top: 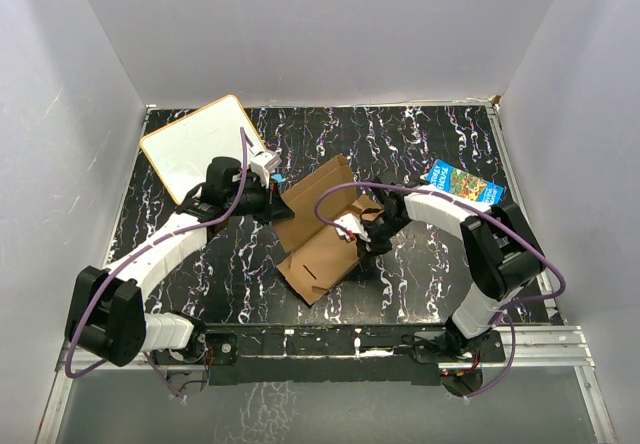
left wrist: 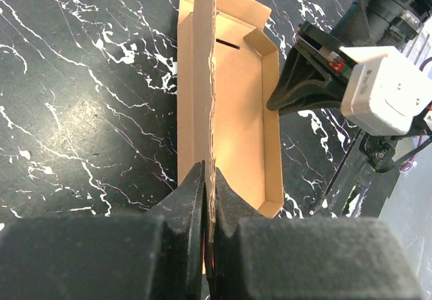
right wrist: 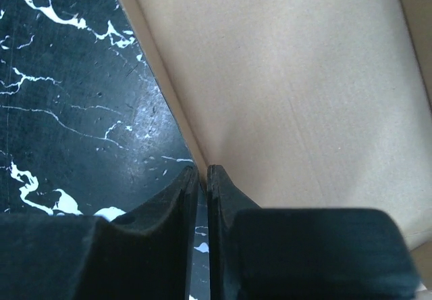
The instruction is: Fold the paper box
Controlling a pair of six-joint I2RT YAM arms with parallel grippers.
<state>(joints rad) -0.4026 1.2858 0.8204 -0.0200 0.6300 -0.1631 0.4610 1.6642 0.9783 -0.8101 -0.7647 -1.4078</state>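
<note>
- Left wrist view: I see my left gripper [left wrist: 210,173] clamped on the box's [left wrist: 237,117] upright flap edge.
- My right gripper [right wrist: 202,171] is pinched onto a box side wall.
- The box lies mid-desk [top: 420,144], between both arms.

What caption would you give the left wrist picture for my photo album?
The left gripper pinches an upright flap of the paper box on a black marbled table.

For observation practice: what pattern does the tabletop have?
The tabletop is black with white marbled veins, clearest in the left wrist view.
</note>
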